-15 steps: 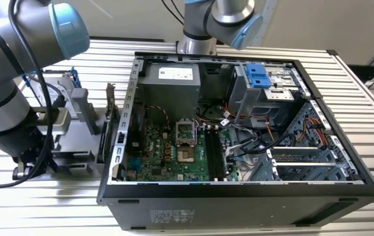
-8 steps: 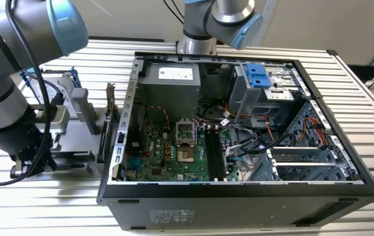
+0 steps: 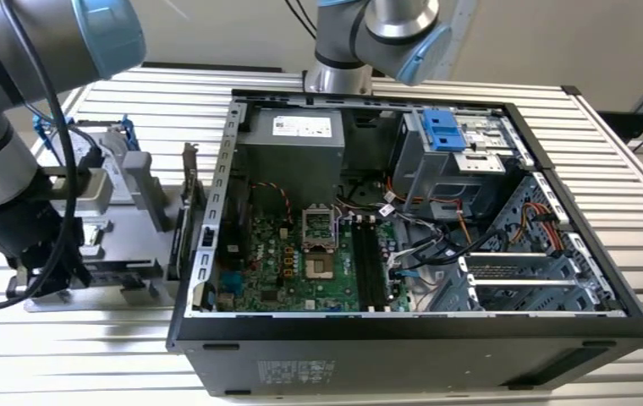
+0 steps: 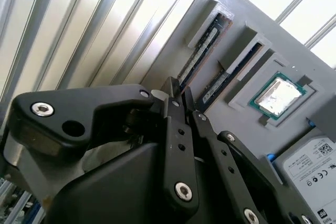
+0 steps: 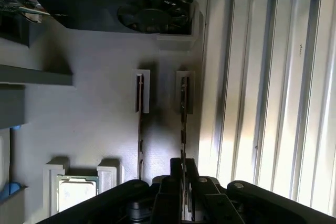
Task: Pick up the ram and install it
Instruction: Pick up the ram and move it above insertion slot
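Note:
Two ram sticks stand on edge in slots of a grey parts holder. In both wrist views my gripper sits over the stick nearest the holder's edge. That ram runs between the two black fingers, which are closed onto its end, and it still sits in its slot. The other ram stands parallel beside it, untouched. In the exterior view the arm hangs over the holder at the exterior view's left, beside the open computer case.
A silver processor chip lies in a recess of the holder. A graphics card and a hard drive lie there too. The motherboard's long black memory slots lie inside the case. The table is ribbed metal.

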`<action>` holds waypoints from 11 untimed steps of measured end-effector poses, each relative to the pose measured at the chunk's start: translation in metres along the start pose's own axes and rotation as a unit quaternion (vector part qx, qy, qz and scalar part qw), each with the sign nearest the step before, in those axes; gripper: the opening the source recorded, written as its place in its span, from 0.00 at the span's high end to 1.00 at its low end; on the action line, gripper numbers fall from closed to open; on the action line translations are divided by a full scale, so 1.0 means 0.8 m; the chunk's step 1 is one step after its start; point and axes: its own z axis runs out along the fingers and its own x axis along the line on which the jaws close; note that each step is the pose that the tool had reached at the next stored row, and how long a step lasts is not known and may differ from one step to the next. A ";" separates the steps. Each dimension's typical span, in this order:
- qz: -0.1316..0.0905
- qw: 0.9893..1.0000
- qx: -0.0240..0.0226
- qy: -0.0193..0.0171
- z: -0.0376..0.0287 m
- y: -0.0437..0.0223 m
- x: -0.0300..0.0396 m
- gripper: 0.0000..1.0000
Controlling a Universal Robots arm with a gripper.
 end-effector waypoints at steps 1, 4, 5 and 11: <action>0.000 1.000 0.000 0.000 -0.0031 0.0000 0.0000 1.00; 0.000 1.000 0.000 0.000 -0.0129 0.0001 -0.0001 1.00; 0.000 1.000 0.000 0.000 -0.0162 0.0002 -0.0002 1.00; 0.002 1.000 0.000 0.000 -0.0310 0.0004 -0.0005 1.00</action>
